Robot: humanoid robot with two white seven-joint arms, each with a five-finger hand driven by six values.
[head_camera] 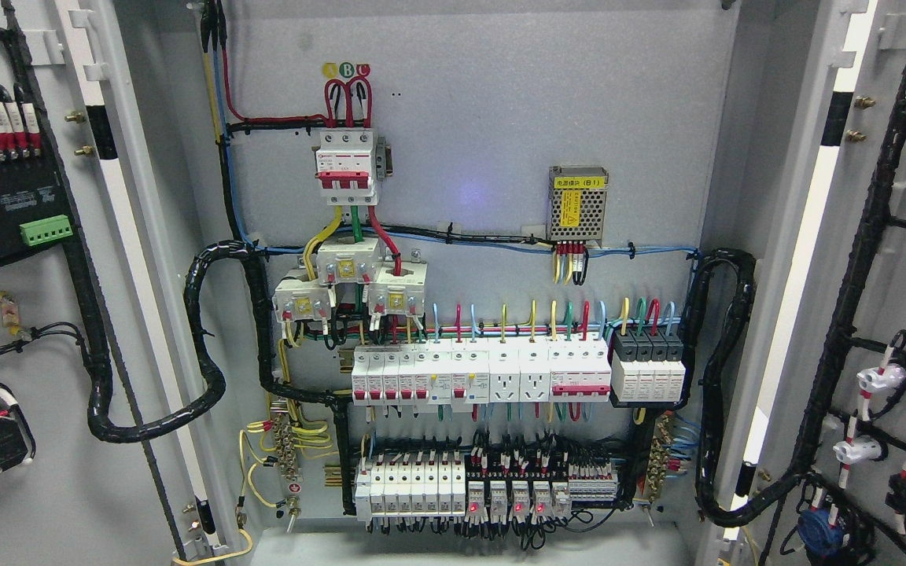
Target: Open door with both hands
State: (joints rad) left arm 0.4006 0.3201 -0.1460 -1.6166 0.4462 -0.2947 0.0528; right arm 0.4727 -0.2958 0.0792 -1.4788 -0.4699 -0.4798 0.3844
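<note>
Both cabinet doors swung wide, no robot hands anywhere in shot

Left door (36, 314) sits at 9 o'clock, right door (885, 314) at 3, long edges vertical; breaker panel (476, 369) is behind. Can't tell the state of either hand or which is nearer. Looks pretty much done.

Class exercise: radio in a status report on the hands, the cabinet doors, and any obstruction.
Both hands out of view. Left door and right door swung wide, panel exposed. No obstruction seen.

Left door (28, 314) and right door (893, 314) cut off by frame edges; breaker labels too small
</note>
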